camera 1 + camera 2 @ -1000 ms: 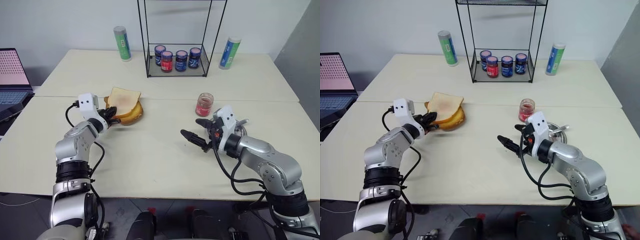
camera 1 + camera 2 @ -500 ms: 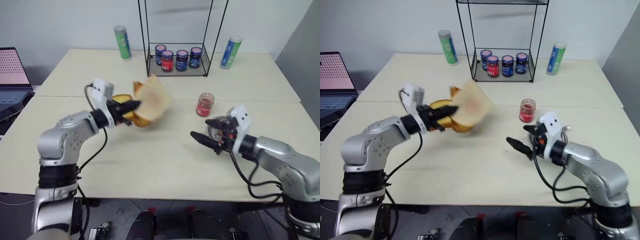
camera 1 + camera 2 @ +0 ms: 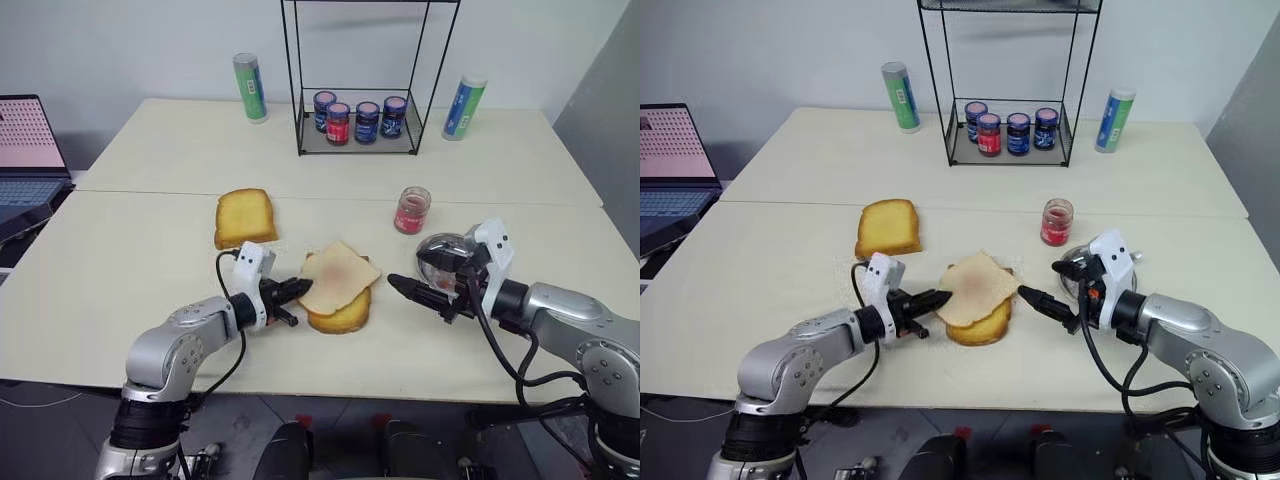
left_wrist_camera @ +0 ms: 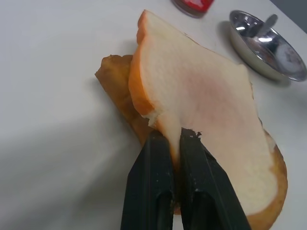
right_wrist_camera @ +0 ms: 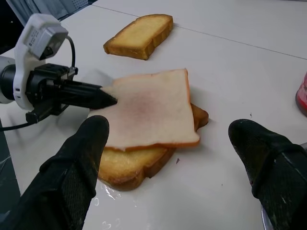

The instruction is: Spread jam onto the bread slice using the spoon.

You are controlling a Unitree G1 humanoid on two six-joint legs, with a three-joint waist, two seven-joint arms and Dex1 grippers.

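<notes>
L gripper [image 3: 300,288] pinches bread slice [image 3: 340,277] by its edge; slice lies on toast [image 3: 340,315]. R gripper [image 3: 415,287] spread wide, empty, just right of slice. Behind: dish [image 3: 440,252], jam [image 3: 410,210].

Bread slice [image 3: 338,278]: pale cream face, light-brown crust edge, faint reddish-pink smear at centre. Toasted slice [image 3: 341,316] beneath it: golden-yellow, darker brown rim. Second toasted slice [image 3: 244,217]: same golden-yellow. Jam [image 3: 410,210]: red, in clear glass with red label. Steel dish [image 4: 266,45]: shiny silver. Left gripper [image 3: 301,288] and right gripper [image 3: 412,291]: black fingers, white camera housings. Table [image 3: 150,150]: plain cream. Rack [image 3: 360,75]: black wire, holding four jars [image 3: 359,118] with dark lids and red or blue labels.
</notes>
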